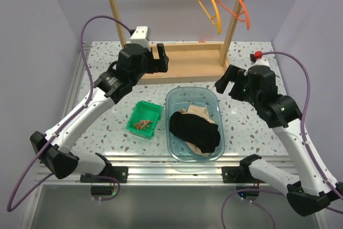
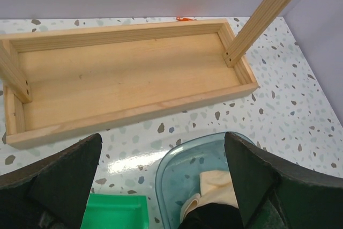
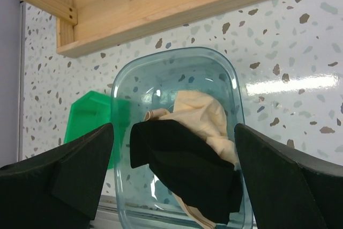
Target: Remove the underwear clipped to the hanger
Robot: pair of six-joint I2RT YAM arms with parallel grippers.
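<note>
Right end effector (image 3: 174,128) frames underwear (image 3: 182,175); only top view shows hangers (image 1: 213,12).

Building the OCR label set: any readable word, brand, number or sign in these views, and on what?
None: no readable text in any view.
Wooden rack, clear bin, green tray, hangers: bare, no print.
Black underwear, beige underwear: no tag or label showing.
Arms: no lettering can be made out.
</note>
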